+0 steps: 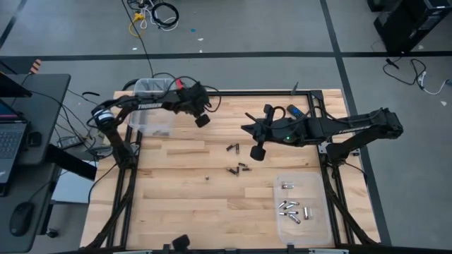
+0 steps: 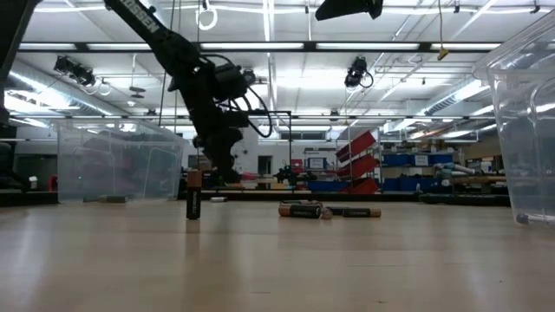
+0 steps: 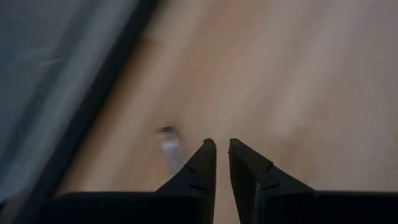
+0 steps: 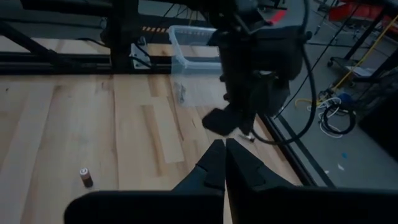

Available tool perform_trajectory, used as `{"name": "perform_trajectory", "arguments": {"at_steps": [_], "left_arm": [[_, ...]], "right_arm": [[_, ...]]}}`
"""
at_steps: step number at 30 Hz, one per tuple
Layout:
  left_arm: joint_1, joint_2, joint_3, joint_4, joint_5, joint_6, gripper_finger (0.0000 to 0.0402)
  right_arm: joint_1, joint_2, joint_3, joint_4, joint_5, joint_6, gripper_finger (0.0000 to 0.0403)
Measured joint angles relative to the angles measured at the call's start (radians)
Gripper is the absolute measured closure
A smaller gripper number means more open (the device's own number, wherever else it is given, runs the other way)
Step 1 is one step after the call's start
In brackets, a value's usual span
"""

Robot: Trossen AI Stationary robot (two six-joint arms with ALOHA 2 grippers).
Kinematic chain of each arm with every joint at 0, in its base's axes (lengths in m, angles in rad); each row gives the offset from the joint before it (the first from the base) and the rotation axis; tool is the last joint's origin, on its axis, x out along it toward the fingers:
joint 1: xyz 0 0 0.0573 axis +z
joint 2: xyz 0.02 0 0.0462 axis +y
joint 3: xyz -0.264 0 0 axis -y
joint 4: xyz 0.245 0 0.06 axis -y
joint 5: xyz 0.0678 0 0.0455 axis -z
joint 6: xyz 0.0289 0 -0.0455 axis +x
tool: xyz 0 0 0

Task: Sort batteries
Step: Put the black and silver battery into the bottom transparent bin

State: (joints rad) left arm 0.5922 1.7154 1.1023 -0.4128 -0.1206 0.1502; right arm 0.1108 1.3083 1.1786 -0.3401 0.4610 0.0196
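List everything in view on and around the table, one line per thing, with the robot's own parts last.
table: one, light wood, under both arms
lying batteries: about five, dark, mid-table
upright battery: one, dark, just apart from the lying ones
sorted batteries: about seven, silvery, inside the clear tray
clear tray: one, transparent, table's right side, below the right arm
clear bin: one, transparent, table's left corner under the left arm
bar: one, black and blue, beside the right arm
laptop: one, dark, on the desk left of the table
left hand: one, dark, beside the clear bin
right hand: one, dark, shut, near the lying batteries
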Motion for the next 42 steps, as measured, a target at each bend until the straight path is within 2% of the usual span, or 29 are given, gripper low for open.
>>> {"name": "perform_trajectory", "arguments": {"at_steps": [2,4,11,23,34,42], "left_arm": [[0.04,0.007,0.0,-0.005,0.161,0.061,0.036],[0.071,0.007,0.0,-0.002,0.215,0.085,0.036],[0.133,0.011,0.001,0.001,0.138,0.063,0.036],[0.134,0.035,0.001,0.006,0.074,0.04,0.0357],[0.132,0.122,0.001,0.039,0.046,0.026,0.0325],[0.132,0.133,0.001,0.063,0.04,0.045,0.0288]], "right_arm": [[0.0,0.0,0.0,-0.017,-0.003,0.004,0.0402],[0.0,0.0,0.0,-0.032,-0.005,0.01,0.0402],[0.0,0.0,0.0,-0.052,-0.01,0.009,0.0402],[0.0,0.0,0.0,-0.063,-0.01,0.004,0.0402],[0.0,0.0,0.0,-0.067,-0.01,0.006,0.0402],[0.0,0.0,0.0,-0.067,-0.01,0.006,0.0402]]}}
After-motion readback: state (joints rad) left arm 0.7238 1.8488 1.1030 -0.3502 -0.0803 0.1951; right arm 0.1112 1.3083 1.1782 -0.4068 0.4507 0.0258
